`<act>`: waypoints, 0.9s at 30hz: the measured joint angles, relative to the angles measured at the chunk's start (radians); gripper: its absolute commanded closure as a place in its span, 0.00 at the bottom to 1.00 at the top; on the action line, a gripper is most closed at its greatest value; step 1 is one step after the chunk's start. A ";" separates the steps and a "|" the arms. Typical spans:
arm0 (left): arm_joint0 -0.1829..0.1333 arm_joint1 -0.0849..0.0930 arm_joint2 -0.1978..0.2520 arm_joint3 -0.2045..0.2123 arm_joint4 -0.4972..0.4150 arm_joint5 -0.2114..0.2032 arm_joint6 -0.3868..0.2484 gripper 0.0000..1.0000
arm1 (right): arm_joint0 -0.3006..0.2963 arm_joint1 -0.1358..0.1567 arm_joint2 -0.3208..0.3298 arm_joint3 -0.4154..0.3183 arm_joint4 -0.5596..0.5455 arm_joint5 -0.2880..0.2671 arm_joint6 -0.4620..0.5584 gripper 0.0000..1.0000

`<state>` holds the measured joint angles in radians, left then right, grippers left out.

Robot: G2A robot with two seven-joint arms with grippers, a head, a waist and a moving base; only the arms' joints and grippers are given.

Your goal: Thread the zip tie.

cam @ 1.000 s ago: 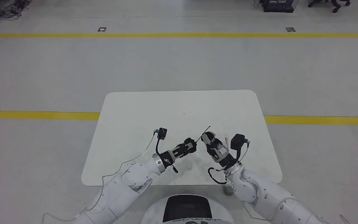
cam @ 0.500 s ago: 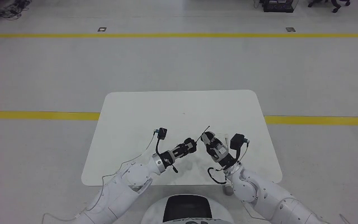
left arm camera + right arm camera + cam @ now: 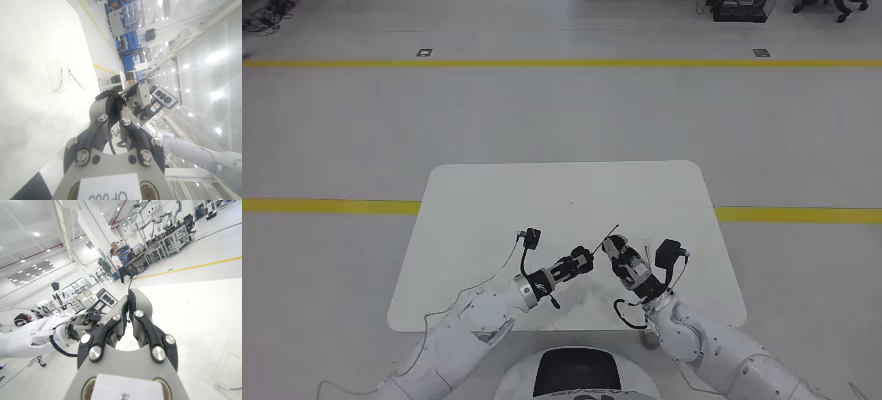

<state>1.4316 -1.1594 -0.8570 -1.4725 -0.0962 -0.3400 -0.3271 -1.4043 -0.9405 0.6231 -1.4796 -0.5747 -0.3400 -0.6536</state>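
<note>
My right gripper (image 3: 612, 243) (image 3: 128, 295) is shut on a thin black zip tie (image 3: 130, 283), whose free end sticks out past the fingertips and shows as a short dark line (image 3: 611, 232) in the top view. My left gripper (image 3: 585, 256) (image 3: 114, 98) is held just beside the right one, above the table's near middle. It is shut on a black zip tie strand (image 3: 110, 128) that runs back between its fingers. The two sets of fingertips nearly touch. Whether both hold the same tie cannot be told.
The white table (image 3: 562, 190) is bare toward its far side. A clear plastic sleeve (image 3: 58, 77) holding spare black zip ties (image 3: 76, 81) lies flat on the table close to the right arm; its edge (image 3: 228, 357) also appears in the right wrist view.
</note>
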 measured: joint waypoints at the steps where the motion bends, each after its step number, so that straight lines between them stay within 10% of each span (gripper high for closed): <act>1: 0.000 0.000 0.000 0.000 0.000 0.000 0.000 1.00 | 0.000 0.000 0.000 0.000 0.000 0.000 0.001 1.00; 27: 0.000 0.000 0.000 0.000 0.000 0.000 0.000 1.00 | 0.003 -0.003 -0.003 0.011 -0.002 0.000 0.015 1.00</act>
<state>1.4316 -1.1594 -0.8570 -1.4725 -0.0962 -0.3400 -0.3271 -1.4017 -0.9433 0.6199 -1.4690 -0.5767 -0.3400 -0.6384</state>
